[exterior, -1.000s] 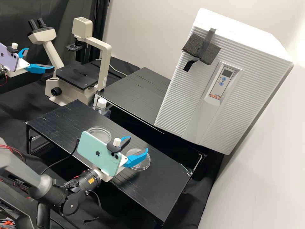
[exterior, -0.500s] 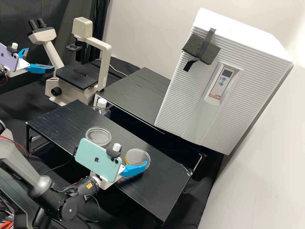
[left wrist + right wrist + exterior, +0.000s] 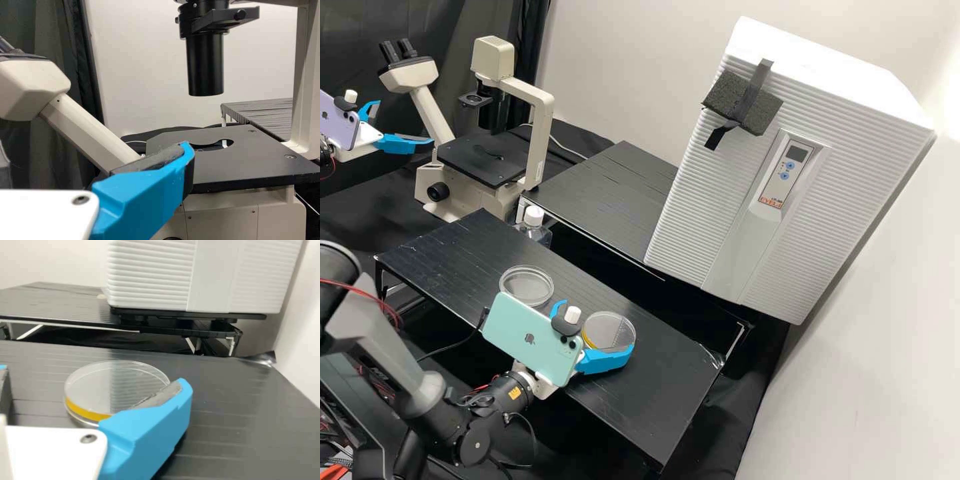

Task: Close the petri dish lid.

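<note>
My right gripper [image 3: 94, 377] gaped, ungrasping, at the petri dish [image 3: 613, 330], near the black stand's [image 3: 660, 407] far edge; off-centre closure risked skidding it.

Pale wall [image 3: 627, 67] behind low black tables [image 3: 453, 250]; dark curtain [image 3: 453, 27] hanging beside wall.

a lab, microscope [image 3: 542, 133], petri dish [image 3: 610, 327]
</note>
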Robot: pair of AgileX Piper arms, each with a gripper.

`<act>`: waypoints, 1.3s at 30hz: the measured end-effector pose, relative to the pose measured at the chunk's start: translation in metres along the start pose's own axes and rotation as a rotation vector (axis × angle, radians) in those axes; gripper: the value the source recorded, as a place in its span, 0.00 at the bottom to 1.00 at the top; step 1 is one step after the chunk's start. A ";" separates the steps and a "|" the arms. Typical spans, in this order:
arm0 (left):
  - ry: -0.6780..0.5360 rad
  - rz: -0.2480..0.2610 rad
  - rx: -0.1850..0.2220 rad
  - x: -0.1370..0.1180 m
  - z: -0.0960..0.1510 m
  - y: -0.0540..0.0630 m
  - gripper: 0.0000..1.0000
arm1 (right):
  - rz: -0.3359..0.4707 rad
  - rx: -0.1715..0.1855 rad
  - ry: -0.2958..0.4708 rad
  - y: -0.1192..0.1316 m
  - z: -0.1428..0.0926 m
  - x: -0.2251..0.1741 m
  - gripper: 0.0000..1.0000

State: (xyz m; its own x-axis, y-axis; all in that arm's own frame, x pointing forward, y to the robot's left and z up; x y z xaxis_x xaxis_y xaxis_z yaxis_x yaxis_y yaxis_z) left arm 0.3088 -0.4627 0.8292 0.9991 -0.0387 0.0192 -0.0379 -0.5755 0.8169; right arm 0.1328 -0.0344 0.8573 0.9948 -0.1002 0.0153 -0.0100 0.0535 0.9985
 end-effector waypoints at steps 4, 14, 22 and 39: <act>0.000 0.000 0.000 0.000 0.000 0.000 1.00 | -0.004 0.021 0.007 -0.001 0.002 0.003 1.00; 0.000 0.000 0.000 0.000 0.000 0.000 1.00 | -0.013 0.012 0.012 -0.005 0.005 0.009 1.00; 0.000 0.000 0.000 0.000 0.000 0.000 1.00 | -0.015 0.003 0.014 -0.007 0.005 0.013 0.00; 0.000 0.000 0.000 0.000 0.000 0.000 1.00 | -0.020 0.003 0.034 -0.009 0.002 0.014 0.00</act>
State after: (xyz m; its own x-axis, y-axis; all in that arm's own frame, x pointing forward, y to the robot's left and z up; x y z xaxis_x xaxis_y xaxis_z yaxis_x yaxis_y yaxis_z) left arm 0.3088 -0.4627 0.8292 0.9991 -0.0387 0.0192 -0.0379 -0.5755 0.8169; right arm 0.1465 -0.0386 0.8491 0.9977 -0.0678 -0.0065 0.0098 0.0487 0.9988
